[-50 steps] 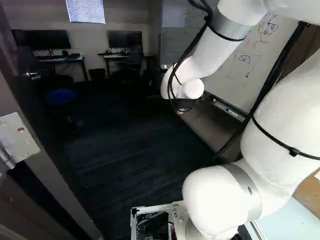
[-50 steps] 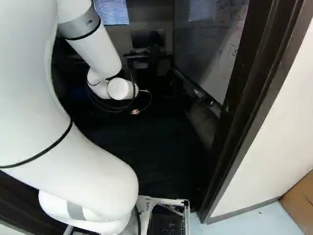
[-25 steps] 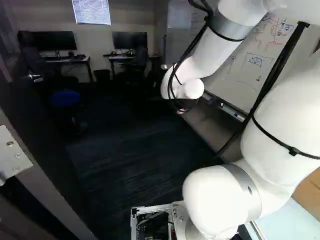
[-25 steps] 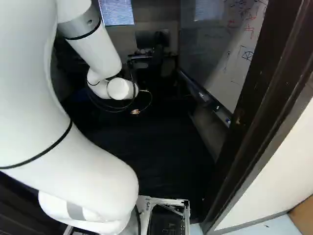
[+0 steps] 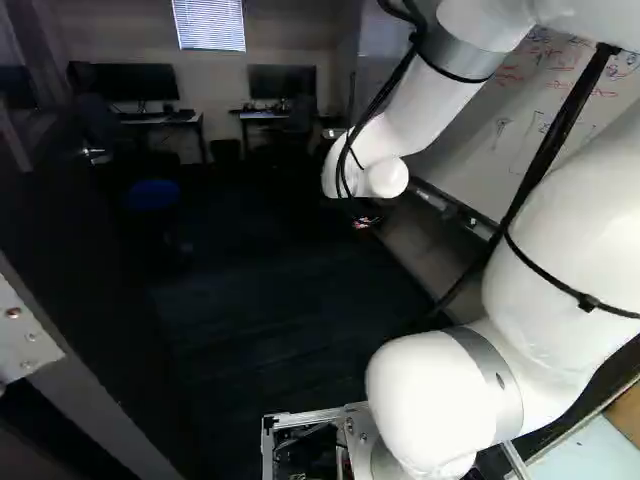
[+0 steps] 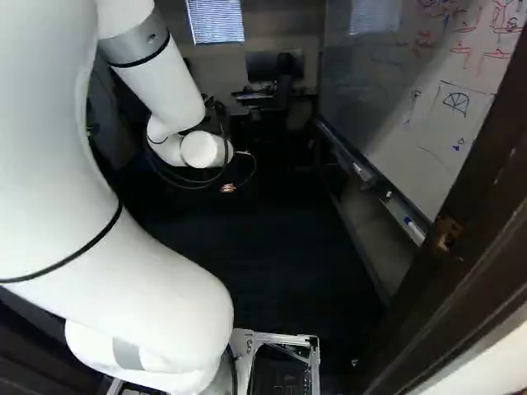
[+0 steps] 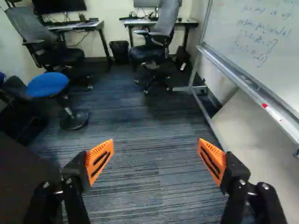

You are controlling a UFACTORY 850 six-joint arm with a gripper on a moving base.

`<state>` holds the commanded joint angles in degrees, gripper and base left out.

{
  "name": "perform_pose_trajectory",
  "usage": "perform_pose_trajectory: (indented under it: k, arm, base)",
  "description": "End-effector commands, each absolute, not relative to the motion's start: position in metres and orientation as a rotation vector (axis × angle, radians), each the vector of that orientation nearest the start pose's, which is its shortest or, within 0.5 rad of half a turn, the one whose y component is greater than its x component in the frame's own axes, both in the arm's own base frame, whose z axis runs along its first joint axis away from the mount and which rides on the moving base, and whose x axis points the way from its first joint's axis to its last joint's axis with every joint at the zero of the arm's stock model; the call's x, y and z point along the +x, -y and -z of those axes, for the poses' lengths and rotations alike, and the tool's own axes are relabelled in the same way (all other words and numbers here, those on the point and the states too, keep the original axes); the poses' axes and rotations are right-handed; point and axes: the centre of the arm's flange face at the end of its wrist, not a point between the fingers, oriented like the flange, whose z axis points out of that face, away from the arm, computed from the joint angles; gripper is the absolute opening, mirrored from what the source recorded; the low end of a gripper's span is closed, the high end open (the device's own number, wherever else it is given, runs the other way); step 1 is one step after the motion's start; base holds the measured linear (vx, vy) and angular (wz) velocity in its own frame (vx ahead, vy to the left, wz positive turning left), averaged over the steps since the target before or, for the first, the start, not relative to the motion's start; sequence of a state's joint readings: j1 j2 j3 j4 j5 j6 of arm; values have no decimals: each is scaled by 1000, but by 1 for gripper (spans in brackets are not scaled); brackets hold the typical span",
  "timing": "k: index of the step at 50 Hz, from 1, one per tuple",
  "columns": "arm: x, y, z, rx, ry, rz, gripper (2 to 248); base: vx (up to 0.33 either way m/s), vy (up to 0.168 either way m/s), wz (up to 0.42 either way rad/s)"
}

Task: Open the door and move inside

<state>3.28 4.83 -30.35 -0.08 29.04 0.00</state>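
The door (image 5: 75, 280) is at the left of the left base view; it is open, and it stands tall, with its long side going up and down; its flat side runs from the hinge (image 5: 20, 335), close by the base, into the room, and the handle (image 5: 95, 155) is near its far edge. The door frame (image 6: 486, 239) is at the right of the right base view; the white arm (image 6: 123, 263) reaches ahead into the room. The claw (image 5: 364, 218) is wide open; in the wrist view, the claw (image 7: 155, 142) has its two orange pads (image 7: 99, 159) far apart, with striped floor (image 7: 145, 186) showing between them; the blue stool (image 7: 48, 85) and the whiteboard (image 7: 266, 42) are farther ahead.
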Motion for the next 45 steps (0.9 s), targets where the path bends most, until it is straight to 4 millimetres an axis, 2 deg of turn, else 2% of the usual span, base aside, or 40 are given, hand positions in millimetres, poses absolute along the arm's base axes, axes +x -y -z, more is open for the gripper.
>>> perform_pose_trajectory:
  k: [26, 45]
  arm:
    - [416, -24, -452, -2635, 78, 1653, 247]
    - [416, -24, -452, -2635, 78, 1653, 247]
  base:
    - [172, 48, 212]
    - [183, 7, 16]
